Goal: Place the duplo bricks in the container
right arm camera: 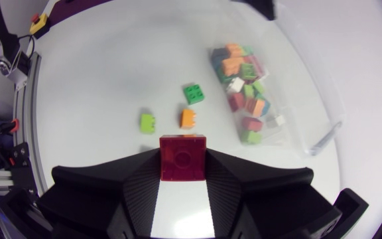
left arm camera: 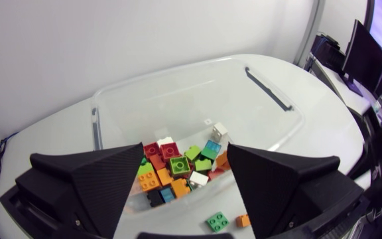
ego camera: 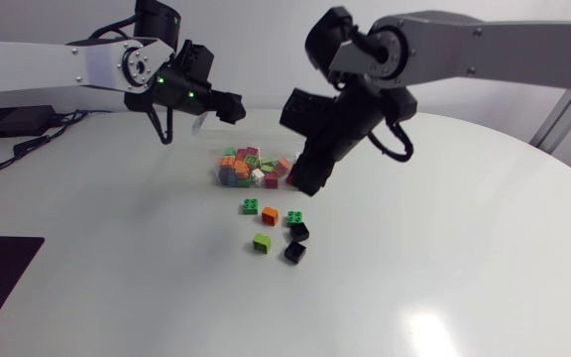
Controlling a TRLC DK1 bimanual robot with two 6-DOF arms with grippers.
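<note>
Red brick (right arm camera: 183,156) is pinched in the right gripper (ego camera: 303,180), held just beside the container (left arm camera: 257,113). The left gripper (left arm camera: 186,153) is held above the container, jaws spread, nothing gripped. A green brick (ego camera: 251,206), orange brick (ego camera: 270,215) and lime brick (ego camera: 262,242) are seen near the container, outside it.

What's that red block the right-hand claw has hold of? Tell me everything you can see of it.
It is a small, square red brick, glossy plastic by the look, with one round ring in the middle of the face turned to the wrist camera. The right claw is shut on it, a black finger pressing on each of two opposite sides; nothing else touches it. It is held level above the table, close to the clear container but not yet inside it.
</note>
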